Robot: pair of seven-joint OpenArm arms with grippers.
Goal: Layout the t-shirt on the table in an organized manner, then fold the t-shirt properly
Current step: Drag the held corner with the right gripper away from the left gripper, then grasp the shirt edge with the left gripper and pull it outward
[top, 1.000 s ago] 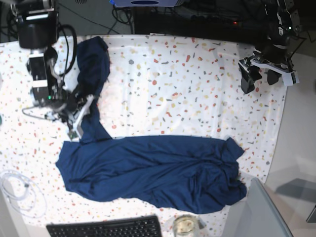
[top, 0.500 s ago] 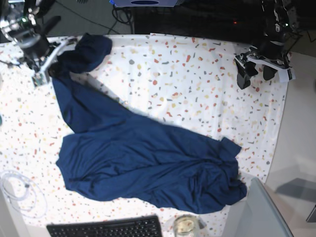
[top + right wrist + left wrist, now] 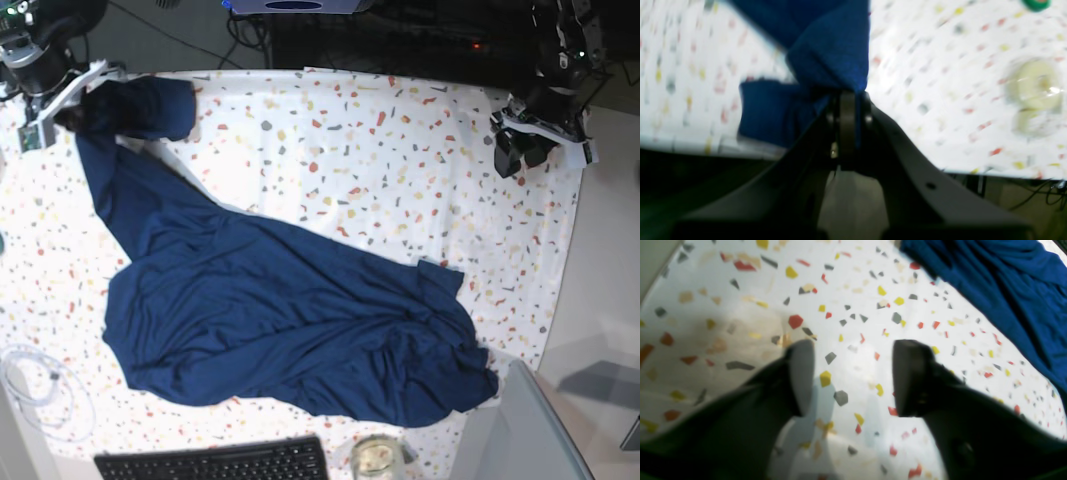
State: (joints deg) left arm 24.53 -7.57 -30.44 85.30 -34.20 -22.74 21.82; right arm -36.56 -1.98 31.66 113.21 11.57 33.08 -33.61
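Lying across a speckled white worktop (image 3: 400,150), a dark navy t-shirt (image 3: 280,320) is spreading in wrinkled folds from the near right corner diagonally up toward the far left corner, seen from the base view. Its bulk is bunching along the near edge, just beyond a black keyboard (image 3: 215,462) and a small glass jar (image 3: 377,458), while a narrow stretch of fabric is running up to the far left corner. There the right gripper (image 3: 62,112) is pinching that end of the shirt; in the right wrist view its fingers (image 3: 846,110) are pressing tightly together on a bunched fold of blue cloth, lifting it off the worktop at the edge. The left gripper (image 3: 522,150) is hovering near the far right corner, well apart from the shirt. In the left wrist view its two dark fingers (image 3: 910,373) are standing partly apart with nothing between them, only flecked cloth showing in the gap, and the shirt's edge is crossing the upper right of that view. A coil of clear tubing (image 3: 35,385) is lying by the near left corner.
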